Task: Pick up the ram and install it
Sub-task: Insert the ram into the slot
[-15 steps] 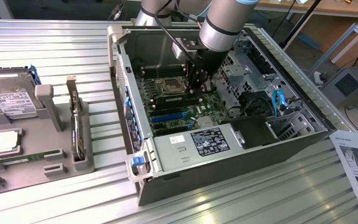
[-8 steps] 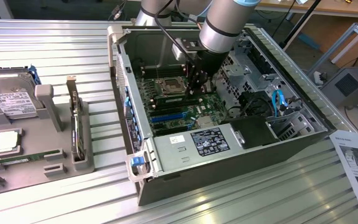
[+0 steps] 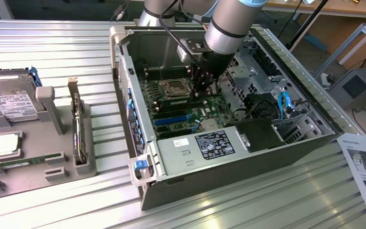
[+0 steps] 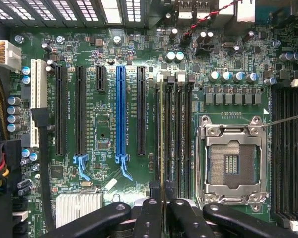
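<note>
My gripper (image 3: 199, 88) reaches down into the open computer case (image 3: 234, 157), just beside the empty processor socket (image 3: 172, 86). In the wrist view its black fingers (image 4: 148, 215) are shut on the ram (image 4: 162, 129). The ram appears edge-on as a thin pale line running away from the gripper (image 4: 163, 204). It lies in line with the first of the long black memory slots (image 4: 175, 129), between the socket (image 4: 231, 163) and the expansion slots. Whether the ram touches the slot I cannot tell.
A grey fixture (image 3: 36, 174) at the exterior view's left carries a hard drive (image 3: 11, 100), a silver processor chip (image 3: 4, 144) and a green stick (image 3: 17, 164). A blue expansion slot (image 4: 120, 111), drive cages (image 3: 253, 71), cables (image 3: 285, 102) and the power supply (image 3: 202, 145) crowd the case.
</note>
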Controlling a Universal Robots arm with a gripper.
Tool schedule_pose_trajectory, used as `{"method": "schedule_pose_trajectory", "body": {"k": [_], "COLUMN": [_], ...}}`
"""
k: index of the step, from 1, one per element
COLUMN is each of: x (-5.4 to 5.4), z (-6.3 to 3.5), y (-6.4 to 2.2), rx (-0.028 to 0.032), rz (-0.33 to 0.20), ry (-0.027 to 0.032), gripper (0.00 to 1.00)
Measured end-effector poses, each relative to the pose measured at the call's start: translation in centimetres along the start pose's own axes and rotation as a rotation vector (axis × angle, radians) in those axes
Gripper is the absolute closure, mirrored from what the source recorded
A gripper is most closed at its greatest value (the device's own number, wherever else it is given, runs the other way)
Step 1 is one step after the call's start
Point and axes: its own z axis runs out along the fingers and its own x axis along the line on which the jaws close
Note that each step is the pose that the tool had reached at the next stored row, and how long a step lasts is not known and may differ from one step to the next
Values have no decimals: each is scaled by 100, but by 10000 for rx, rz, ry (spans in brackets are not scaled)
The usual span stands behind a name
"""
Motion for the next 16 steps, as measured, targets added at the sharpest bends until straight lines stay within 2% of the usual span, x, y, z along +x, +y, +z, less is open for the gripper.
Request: {"method": "schedule_pose_trajectory", "body": {"k": [16], "x": [2], "z": [34], "y": [5], "rx": [-1], "rz": [-2], "ry": [1], "gripper": [87]}}
